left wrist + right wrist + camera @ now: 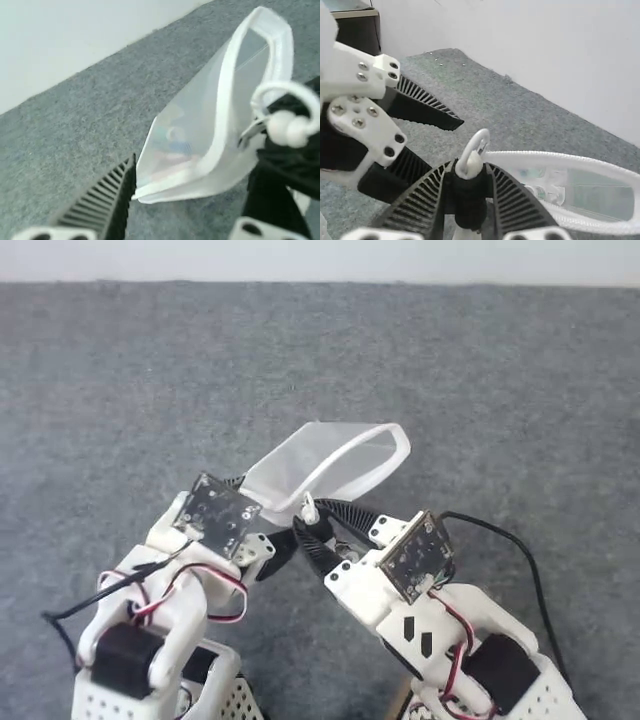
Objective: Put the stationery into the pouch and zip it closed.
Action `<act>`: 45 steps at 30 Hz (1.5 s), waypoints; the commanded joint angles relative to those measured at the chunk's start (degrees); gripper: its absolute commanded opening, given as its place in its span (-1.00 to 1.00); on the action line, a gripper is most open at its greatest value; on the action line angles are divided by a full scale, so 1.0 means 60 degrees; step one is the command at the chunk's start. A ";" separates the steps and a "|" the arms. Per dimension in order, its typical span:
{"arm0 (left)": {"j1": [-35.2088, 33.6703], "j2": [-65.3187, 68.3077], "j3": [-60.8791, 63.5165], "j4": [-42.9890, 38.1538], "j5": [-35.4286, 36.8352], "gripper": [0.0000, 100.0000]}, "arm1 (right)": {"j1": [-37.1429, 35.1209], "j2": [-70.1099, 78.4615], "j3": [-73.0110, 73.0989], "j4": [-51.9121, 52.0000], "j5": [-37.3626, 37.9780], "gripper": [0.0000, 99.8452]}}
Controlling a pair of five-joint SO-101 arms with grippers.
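While the left gripper [270, 530] sits with fingers spread just beside its near end, the translucent pouch [330, 465] is raised off the grey carpet [120, 390] between the arms, its mouth gaping and stationery [172, 142] faintly visible inside. The right gripper [470, 175] is clamped on the zipper pull [474, 147]. Zipping looks to be the step in hand; next, I judge, the left must pinch that end while the right draws the pull along. No writing is legible.

The high view looks down from behind both arms onto the carpet [120, 370]. Each wrist view sits close behind its own fingers [107, 200], facing past them. All share the pouch [330, 465] and zipper pull [472, 150] between the right fingers [515, 200].
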 commanded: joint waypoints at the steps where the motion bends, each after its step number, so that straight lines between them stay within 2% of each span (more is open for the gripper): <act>1: 0.0059 -0.0073 0.0388 -0.0747 -0.0278 -0.33 | -0.0212 -0.0212 -0.0645 0.0081 0.0103 -0.99; 9: 0.0059 -0.0073 0.0989 -0.1890 0.0234 -0.33 | -0.0227 -0.0212 -0.0659 0.0256 0.0132 -0.99; 16: 0.0410 -0.0073 0.1018 -0.1978 0.0337 -0.33 | -0.0227 -0.0212 -0.0674 0.0271 0.0147 -0.99; 20: 0.1040 -0.0088 0.1473 -0.2447 0.0337 -0.45 | -0.0227 -0.0212 -0.0674 0.0271 0.0147 -0.99; 25: 0.1099 -0.0088 0.2059 -0.3516 0.0337 -0.59 | -0.0227 -0.0212 -0.0674 0.0271 0.0147 -0.99; 37: 0.1084 -0.0088 0.2015 -0.3502 0.0308 -0.95 | -0.0139 -0.0212 -0.0674 0.0168 0.0073 -0.99; 41: 0.1084 -0.0088 0.2015 -0.3487 0.0293 -0.98 | -0.0051 -0.0212 -0.0630 -0.0081 0.0059 -0.99; 45: 0.1084 -0.0088 0.1883 -0.3062 0.0293 -0.98 | 0.0652 -0.0212 -0.0630 -0.0476 -0.0645 -0.99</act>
